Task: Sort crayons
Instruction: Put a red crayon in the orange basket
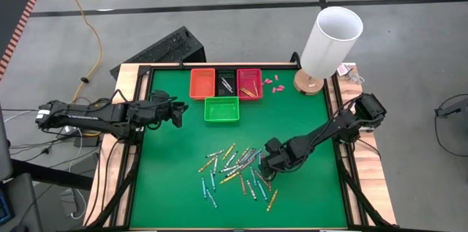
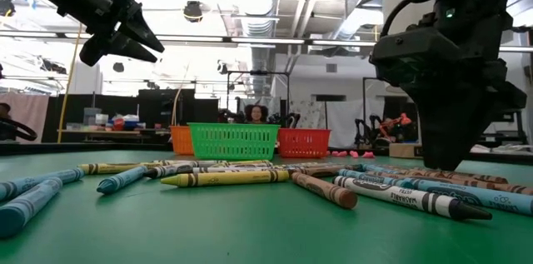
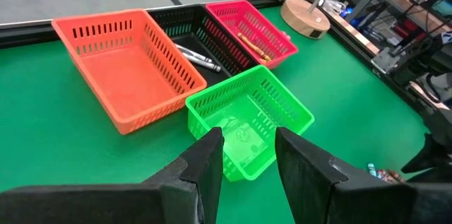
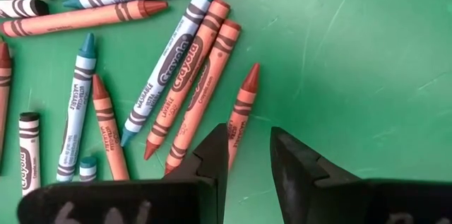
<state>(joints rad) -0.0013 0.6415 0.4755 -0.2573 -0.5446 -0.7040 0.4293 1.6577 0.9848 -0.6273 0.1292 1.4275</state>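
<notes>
Several crayons [image 1: 238, 170] in orange, blue, grey-white and reddish-brown lie scattered flat on the green mat. My right gripper [image 1: 268, 165] hangs open over the pile's right part, pointing steeply down. In the right wrist view its fingers [image 4: 248, 160] stand on either side of the blunt end of a reddish-brown crayon [image 4: 242, 107]. My left gripper [image 1: 177, 113] waits open, raised above the mat's left side, facing the green basket [image 3: 251, 121]. A few crayons lie in the black basket [image 3: 201, 54] and the red basket [image 3: 254, 40]. My right gripper comes from above with one finger [image 4: 215, 150] right beside the reddish-brown crayon's blunt end [image 4: 233, 143]. The crayon lies flat on the mat. Whether the finger touches it I cannot tell.
An orange basket [image 1: 202, 83], the black one [image 1: 227, 82] and the red one [image 1: 249, 83] stand in a row at the far edge, the green one [image 1: 221, 109] in front of them. A white-shaded lamp [image 1: 330, 38] stands at the far right, pink bits [image 1: 274, 83] beside it.
</notes>
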